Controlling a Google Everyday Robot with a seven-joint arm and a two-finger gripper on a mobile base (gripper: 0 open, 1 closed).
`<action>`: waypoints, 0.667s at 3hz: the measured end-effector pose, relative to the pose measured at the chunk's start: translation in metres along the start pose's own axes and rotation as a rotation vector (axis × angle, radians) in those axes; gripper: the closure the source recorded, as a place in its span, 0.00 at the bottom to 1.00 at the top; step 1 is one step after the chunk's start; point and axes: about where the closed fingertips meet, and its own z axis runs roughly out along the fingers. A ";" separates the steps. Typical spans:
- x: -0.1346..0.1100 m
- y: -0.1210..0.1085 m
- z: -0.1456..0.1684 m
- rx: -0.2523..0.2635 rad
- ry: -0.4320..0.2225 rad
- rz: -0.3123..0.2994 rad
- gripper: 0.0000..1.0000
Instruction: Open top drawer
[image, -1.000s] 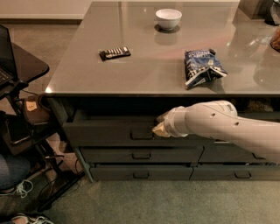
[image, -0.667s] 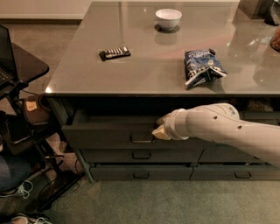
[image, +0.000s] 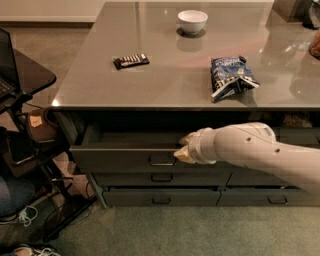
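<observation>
The top drawer (image: 120, 159) is the wide dark-grey one just under the tabletop, with a small loop handle (image: 161, 161) at its centre. It stands partly pulled out, and a strip of its grey interior (image: 131, 137) shows behind the front panel. My gripper (image: 182, 148), at the end of the white arm (image: 250, 148) reaching in from the right, sits at the drawer's upper front edge, just right of and above the handle. The arm hides the right part of the drawer front.
Two shorter drawers (image: 161, 178) lie below, with a narrower stack (image: 270, 199) to the right. On the table (image: 165, 85) are a white bowl (image: 192, 21), a blue snack bag (image: 230, 76) and a dark bar (image: 131, 61). A black stand (image: 27, 80) with cables is at left.
The top drawer has slid out a little farther towards the camera, and the gripper has moved out with its front edge.
</observation>
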 end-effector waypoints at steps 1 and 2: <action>-0.002 0.001 -0.005 0.001 -0.003 -0.003 1.00; 0.003 0.011 -0.010 -0.001 -0.001 -0.008 1.00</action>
